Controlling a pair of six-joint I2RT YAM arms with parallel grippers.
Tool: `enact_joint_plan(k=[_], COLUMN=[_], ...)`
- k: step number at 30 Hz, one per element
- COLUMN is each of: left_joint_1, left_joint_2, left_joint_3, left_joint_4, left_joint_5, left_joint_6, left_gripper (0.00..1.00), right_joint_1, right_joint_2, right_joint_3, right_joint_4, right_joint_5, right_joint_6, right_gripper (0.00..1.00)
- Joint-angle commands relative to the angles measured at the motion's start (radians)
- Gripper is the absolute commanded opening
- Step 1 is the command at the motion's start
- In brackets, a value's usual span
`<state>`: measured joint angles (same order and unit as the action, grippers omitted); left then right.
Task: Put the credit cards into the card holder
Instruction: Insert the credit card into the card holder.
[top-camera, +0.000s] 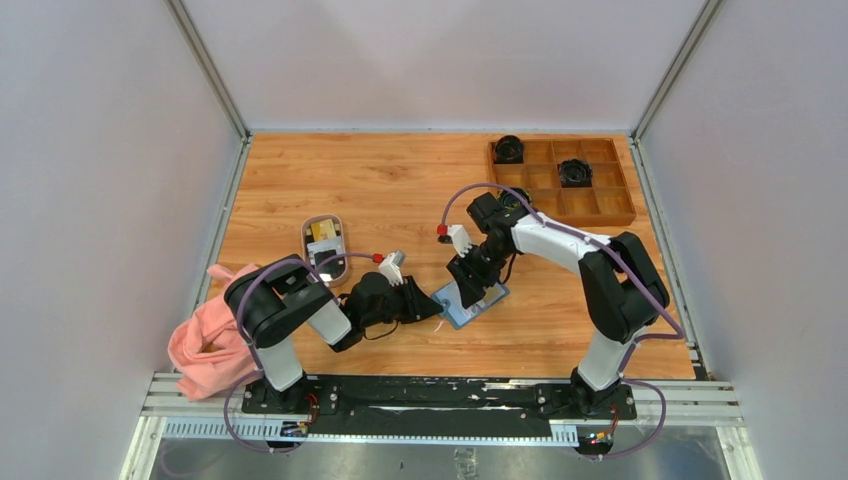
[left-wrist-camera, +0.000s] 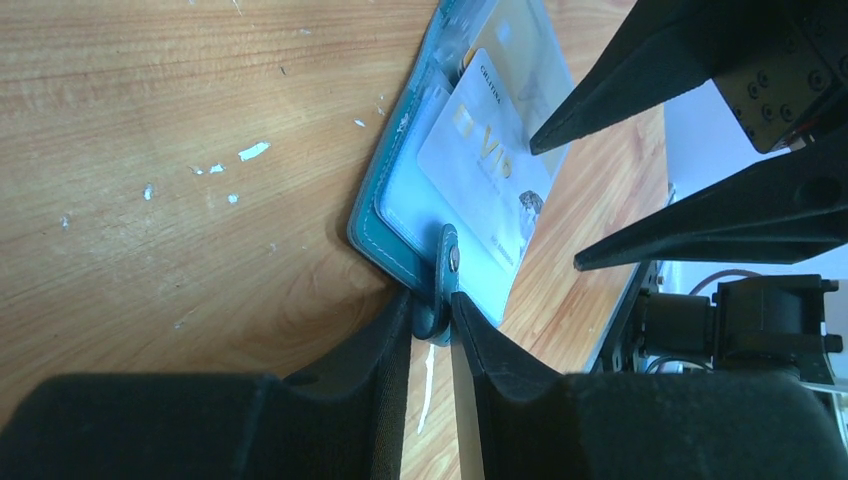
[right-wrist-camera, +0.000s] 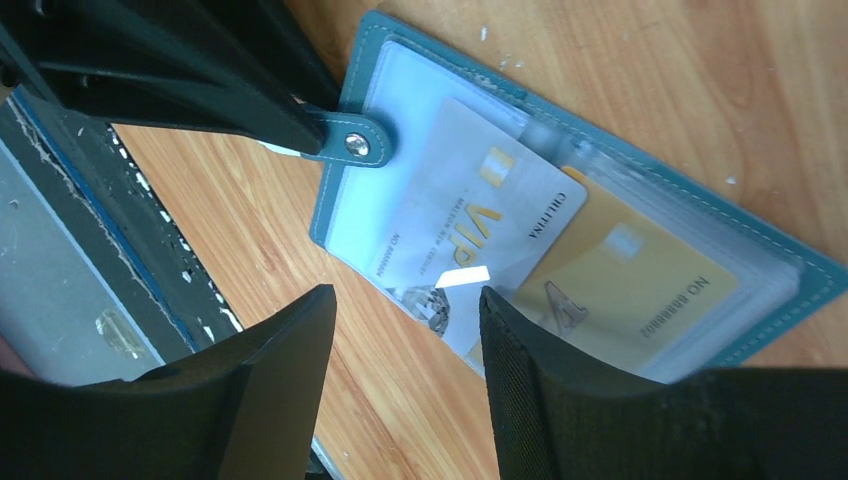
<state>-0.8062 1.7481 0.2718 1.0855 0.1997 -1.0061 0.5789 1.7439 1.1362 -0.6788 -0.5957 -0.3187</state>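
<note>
On the card holder (top-camera: 466, 308), left pincer (left-wrist-camera: 432, 310) clamping tab (left-wrist-camera: 447, 268), right pincer (right-wrist-camera: 405, 300) hovering parted.

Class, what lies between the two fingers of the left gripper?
The snap strap of the blue wallet, pinched by the left gripper. The left wrist view shows it clearly.

From above, I see much of the card holder (top-camera: 457, 316); the right gripper (top-camera: 471, 288) covers part of it. In my right wrist view, the silver card (right-wrist-camera: 460, 225) hides one end of the yellow card (right-wrist-camera: 640, 285). The things in the dish (top-camera: 306, 240) are too small to tell.
</note>
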Motion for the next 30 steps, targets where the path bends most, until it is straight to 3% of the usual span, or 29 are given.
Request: enact_joint_plan(k=[1, 11, 18, 30], left_joint_1=[0.009, 0.010, 0.012, 0.016], left_joint_2=[0.031, 0.036, 0.036, 0.042], left_joint_3=[-0.007, -0.010, -0.009, -0.033], left_joint_4=[0.018, 0.031, 0.038, 0.109], left_joint_5=[0.011, 0.017, 0.025, 0.036], left_joint_6=[0.003, 0.000, 0.000, -0.007], left_gripper=[0.26, 0.27, 0.28, 0.35], right_joint_1=[-0.018, -0.019, -0.018, -0.018], right_joint_2=[-0.021, 0.017, 0.074, 0.104], right_joint_3=[0.006, 0.005, 0.017, 0.025], right_joint_4=[0.001, 0.004, -0.031, -0.033], right_joint_5=[0.053, 0.073, -0.083, -0.204], right_joint_6=[-0.003, -0.005, -0.004, -0.001], right_gripper=[0.58, 0.58, 0.57, 0.56])
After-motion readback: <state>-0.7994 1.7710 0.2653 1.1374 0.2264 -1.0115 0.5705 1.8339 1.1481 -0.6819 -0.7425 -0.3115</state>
